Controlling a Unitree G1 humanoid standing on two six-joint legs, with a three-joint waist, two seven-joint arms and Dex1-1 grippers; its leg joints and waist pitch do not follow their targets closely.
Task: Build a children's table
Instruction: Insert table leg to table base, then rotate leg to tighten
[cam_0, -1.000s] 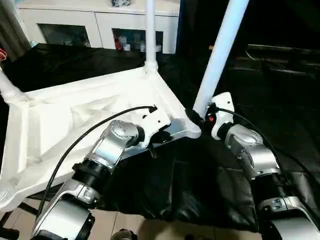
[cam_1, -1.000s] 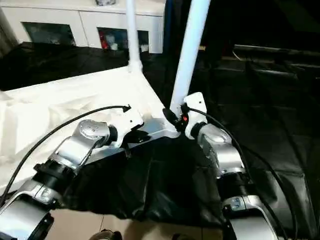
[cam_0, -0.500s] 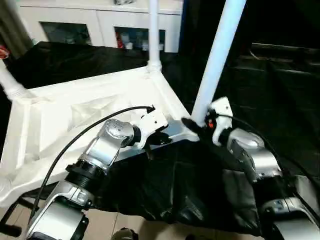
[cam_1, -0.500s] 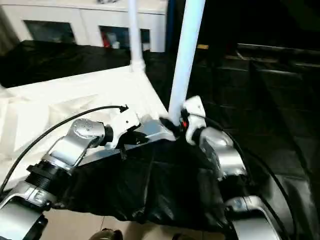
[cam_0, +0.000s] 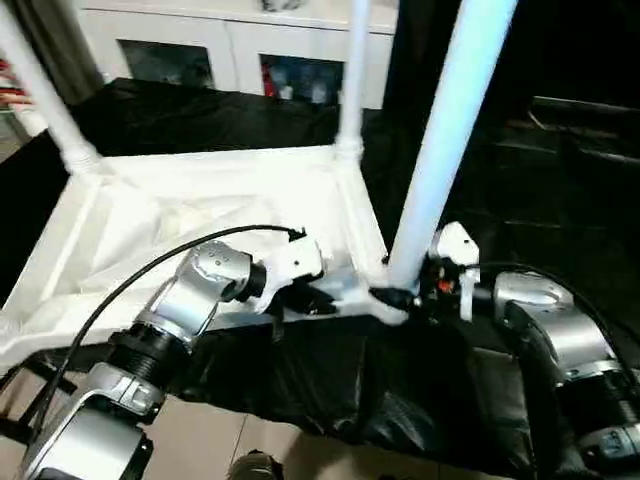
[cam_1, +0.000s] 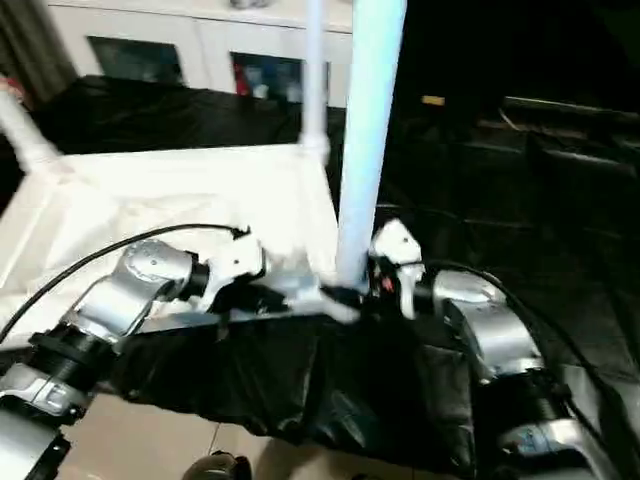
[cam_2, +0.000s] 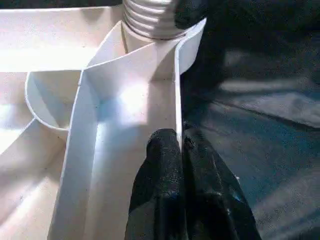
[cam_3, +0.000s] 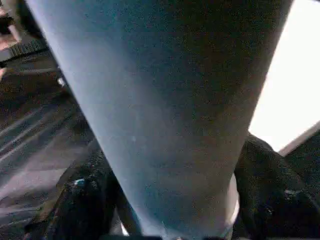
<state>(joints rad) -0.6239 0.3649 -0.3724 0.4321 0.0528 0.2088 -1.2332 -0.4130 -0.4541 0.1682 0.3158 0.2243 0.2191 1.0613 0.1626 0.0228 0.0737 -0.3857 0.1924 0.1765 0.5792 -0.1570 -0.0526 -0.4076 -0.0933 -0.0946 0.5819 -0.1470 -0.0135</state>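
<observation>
The children's table lies upside down: its white ribbed top (cam_0: 200, 200) rests on a black-covered surface. Three white legs stand up from corner sockets: one at the far left (cam_0: 40, 90), one at the far middle (cam_0: 350, 80) and one at the near right corner (cam_0: 450, 130). My left gripper (cam_0: 318, 298) is shut on the top's near rim, its black fingers (cam_2: 165, 165) pinching the thin wall beside the threaded corner socket (cam_2: 150, 20). My right gripper (cam_0: 400, 297) is open around the base of the near right leg. One black finger (cam_3: 85, 205) shows on each side of the tube (cam_3: 165, 100).
A black cloth (cam_0: 330, 390) drapes over the front edge of the surface below both grippers. A white cabinet with glass doors (cam_0: 230, 50) stands behind. Tan floor (cam_0: 190, 440) shows under the left arm. More black cloth lies at the right.
The view has swung, bringing the far left leg in. My right gripper has turned and shifted at the near leg's base, fingers spread wider. The left gripper keeps its grip on the rim.
</observation>
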